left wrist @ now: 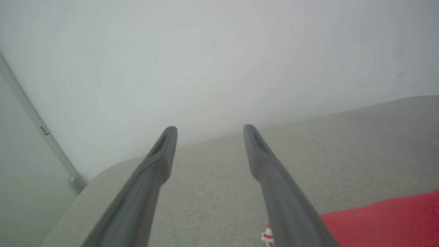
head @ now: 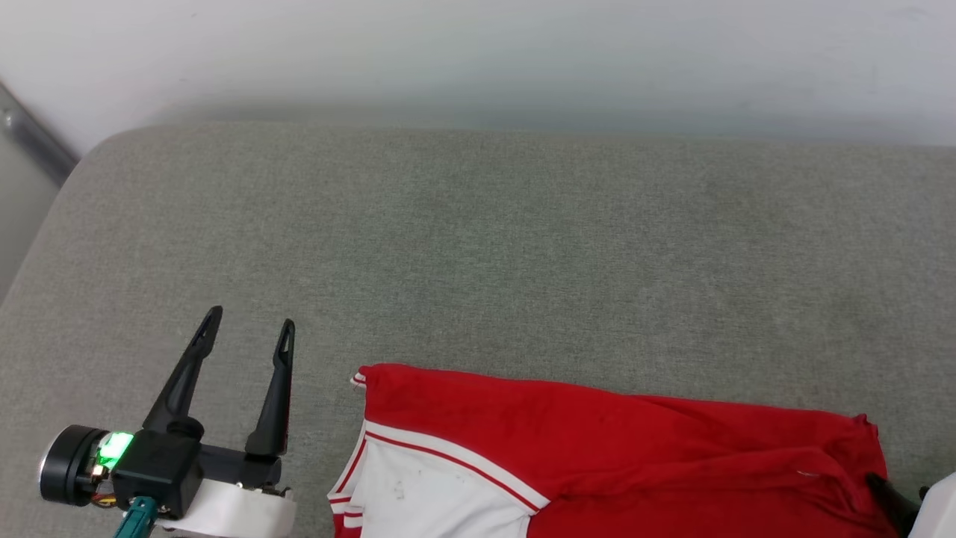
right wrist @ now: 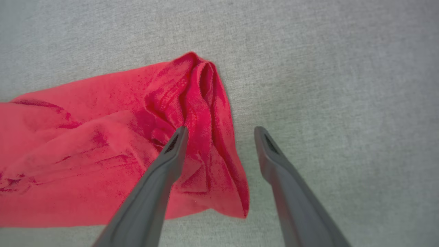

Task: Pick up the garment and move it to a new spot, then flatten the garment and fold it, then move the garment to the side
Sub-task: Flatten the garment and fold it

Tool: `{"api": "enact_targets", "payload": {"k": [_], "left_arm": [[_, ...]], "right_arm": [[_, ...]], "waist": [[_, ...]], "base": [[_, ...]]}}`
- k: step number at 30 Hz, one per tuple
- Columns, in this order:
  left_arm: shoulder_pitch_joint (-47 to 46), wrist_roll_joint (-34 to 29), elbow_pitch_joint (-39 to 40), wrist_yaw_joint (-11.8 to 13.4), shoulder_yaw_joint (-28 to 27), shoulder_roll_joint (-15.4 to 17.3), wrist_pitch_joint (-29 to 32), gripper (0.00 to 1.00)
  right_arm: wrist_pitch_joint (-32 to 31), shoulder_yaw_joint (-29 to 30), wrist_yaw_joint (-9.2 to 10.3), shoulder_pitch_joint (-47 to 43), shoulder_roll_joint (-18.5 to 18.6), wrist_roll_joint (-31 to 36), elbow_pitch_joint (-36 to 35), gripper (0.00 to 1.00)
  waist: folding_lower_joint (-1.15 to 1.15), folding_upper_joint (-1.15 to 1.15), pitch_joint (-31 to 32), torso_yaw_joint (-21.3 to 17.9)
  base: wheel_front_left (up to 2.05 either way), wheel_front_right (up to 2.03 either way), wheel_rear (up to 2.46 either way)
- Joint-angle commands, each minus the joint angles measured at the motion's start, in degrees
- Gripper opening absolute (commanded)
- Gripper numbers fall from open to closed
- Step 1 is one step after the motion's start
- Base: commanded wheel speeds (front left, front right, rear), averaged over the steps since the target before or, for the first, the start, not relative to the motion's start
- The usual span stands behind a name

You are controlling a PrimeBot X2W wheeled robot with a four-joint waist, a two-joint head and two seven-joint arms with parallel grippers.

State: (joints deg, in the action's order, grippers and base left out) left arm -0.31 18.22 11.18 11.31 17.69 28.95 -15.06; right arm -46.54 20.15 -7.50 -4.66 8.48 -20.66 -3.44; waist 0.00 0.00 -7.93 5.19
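Observation:
The garment [head: 620, 441], a red jersey with white-and-red striped trim and white lining showing at its left end, lies rumpled along the near edge of the grey cushion. My left gripper [head: 250, 320] stands open to the left of it, nothing between its fingers; the left wrist view catches a red corner of the garment [left wrist: 377, 219] beside the right finger. My right gripper [right wrist: 221, 132] is open above the garment's crumpled right end [right wrist: 192, 103], its left finger over the red cloth, the right finger over bare cushion. In the head view a dark right fingertip [head: 892, 502] pokes in at the lower right.
The grey fabric cushion [head: 523, 239] stretches wide behind and to both sides of the jersey. A pale wall [head: 478, 52] rises right behind it. The cushion's rounded left corner [head: 97, 149] drops off beside a grey metal strip [head: 37, 142].

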Motion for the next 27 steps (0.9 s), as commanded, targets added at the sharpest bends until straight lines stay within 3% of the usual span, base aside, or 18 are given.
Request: {"api": "enact_targets", "payload": {"k": [1, 7, 11, 17, 18, 19, 20, 27], "left_arm": [[0.6, -0.6, 0.1, -0.1, -0.9, -1.1, -0.1, 1.00], [2.4, -3.1, 0.6, -3.3, -6.0, -7.4, -0.1, 1.00], [2.2, -5.5, -0.3, -5.8, -7.6, -9.5, -0.1, 1.00], [2.5, -7.7, -0.9, -8.4, -10.3, -11.8, -0.1, 1.00], [2.5, -7.9, -1.0, -8.9, -10.6, -12.2, -0.1, 1.00], [2.5, -8.2, -1.1, -9.3, -10.8, -12.6, -0.1, 1.00], [2.5, -8.4, -1.3, -9.7, -11.1, -12.9, -0.1, 1.00], [3.4, -9.5, -2.7, -12.3, -12.7, -14.8, -0.1, 1.00]], "right_arm": [[0.7, 0.8, 0.02, 0.9, -0.6, 0.6, 0.8, 1.00], [2.5, 2.3, 0.02, 2.4, -3.5, -0.3, 5.8, 1.00], [2.3, 1.5, 0.02, 2.2, -4.5, -1.1, 8.8, 1.00], [0.6, -4.3, -0.33, 0.2, -6.0, -4.0, 11.0, 1.00], [0.7, -5.1, -0.33, -0.2, -5.9, -4.1, 11.3, 0.50], [1.1, -5.7, -0.33, -0.4, -5.7, -4.1, 11.4, 0.15], [1.7, -6.2, -0.33, -0.6, -5.3, -3.9, 11.2, 0.00], [7.0, -5.0, 0.02, 0.4, -0.4, -2.6, 9.1, 0.00]], "waist": [[0.00, 0.00, -0.6, 0.5], [0.00, 0.00, -2.4, 1.9], [0.00, 0.00, -3.0, 2.4], [0.00, 0.00, -3.3, 2.6], [0.00, 0.00, -3.3, 2.6], [0.00, 0.00, -3.2, 2.6], [0.00, 0.00, -3.1, 2.5], [0.00, 0.00, -1.8, 1.7]], "base": [[0.00, 0.00, 0.00], [0.00, 0.00, 0.00], [0.00, 0.00, 0.00], [0.00, 0.00, 0.00], [0.00, 0.00, 0.00], [0.00, 0.00, 0.00], [0.00, 0.00, 0.00], [0.00, 0.00, 0.00]]}}
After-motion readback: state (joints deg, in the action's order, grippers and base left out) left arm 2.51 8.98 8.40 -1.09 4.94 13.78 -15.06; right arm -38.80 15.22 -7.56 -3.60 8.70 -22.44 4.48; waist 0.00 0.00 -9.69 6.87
